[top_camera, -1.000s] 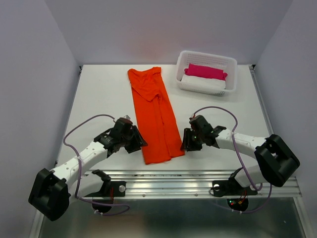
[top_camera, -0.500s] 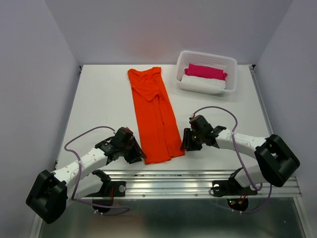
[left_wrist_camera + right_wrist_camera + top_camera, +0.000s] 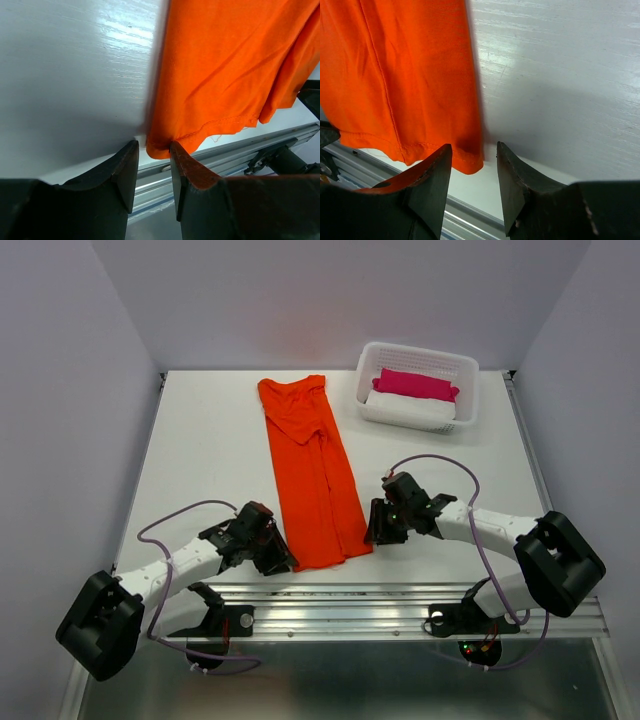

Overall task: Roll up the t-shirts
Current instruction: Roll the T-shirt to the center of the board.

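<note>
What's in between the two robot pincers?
The bottom end of the orange t-shirt lies between the left pincer and the right pincer; the top view shows it.

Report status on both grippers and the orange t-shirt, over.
Left gripper open at near-left hem corner. Right gripper open at near-right hem corner. T-shirt flat in a long strip, not yet rolled. Basket well clear, nothing in the way.

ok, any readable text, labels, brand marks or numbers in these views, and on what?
None readable in any view.
Orange-red t-shirt: plain, no print or tag showing.
White basket: no label visible.
Pink cloth bundle and white cloth bundle in it: no text.
Arms and metal rail: no legible markings.
</note>
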Robot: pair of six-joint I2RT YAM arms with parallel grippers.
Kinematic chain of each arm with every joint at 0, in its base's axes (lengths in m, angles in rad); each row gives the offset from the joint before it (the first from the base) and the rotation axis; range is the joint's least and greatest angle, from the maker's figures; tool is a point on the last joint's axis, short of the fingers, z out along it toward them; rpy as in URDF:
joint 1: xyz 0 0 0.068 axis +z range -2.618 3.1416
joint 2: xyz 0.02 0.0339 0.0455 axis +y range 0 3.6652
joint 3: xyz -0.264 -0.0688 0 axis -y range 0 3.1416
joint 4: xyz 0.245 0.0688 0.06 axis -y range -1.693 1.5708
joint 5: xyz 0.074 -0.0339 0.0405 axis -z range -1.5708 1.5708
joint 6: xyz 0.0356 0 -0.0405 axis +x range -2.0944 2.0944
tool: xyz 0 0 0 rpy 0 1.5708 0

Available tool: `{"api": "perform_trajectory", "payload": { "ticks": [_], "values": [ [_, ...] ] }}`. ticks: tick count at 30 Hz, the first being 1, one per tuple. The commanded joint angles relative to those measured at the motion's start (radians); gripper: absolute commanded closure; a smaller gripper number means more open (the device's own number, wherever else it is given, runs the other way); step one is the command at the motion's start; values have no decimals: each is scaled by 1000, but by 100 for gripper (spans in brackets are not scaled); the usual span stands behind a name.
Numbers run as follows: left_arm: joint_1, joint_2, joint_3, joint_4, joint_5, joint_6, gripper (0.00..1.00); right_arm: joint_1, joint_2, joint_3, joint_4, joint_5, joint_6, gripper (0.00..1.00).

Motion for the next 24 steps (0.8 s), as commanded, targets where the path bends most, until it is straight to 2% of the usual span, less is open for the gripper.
{"api": "perform_trajectory", "payload": {
  "ticks": [1, 4, 9, 11, 13, 17, 19, 24],
  "values": [
    [-9, 4, -6, 22, 1, -4, 58, 4, -33, -17, 12, -4, 14, 54],
    [-10, 6, -3, 23, 1, -3, 59, 4, -39, -24, 12, -2, 18, 57],
    [-15, 32, -10, 45, 13, 0, 70, 4, -36, -33, 12, -24, 21, 63],
    [-18, 33, -10, 46, 15, -1, 71, 4, -36, -36, 15, -38, 21, 62],
    [-21, 29, -10, 45, 16, -4, 71, 4, -38, -42, 18, -50, 18, 60],
    [-21, 21, -7, 40, 15, -4, 58, 4, -35, -43, 35, -67, 18, 59],
    [-21, 21, -6, 40, 13, -3, 58, 4, -28, -40, 41, -70, 21, 63],
    [-22, 22, -1, 34, 8, 2, 72, 4, -16, -36, 47, -65, 26, 77]
  ]
}}
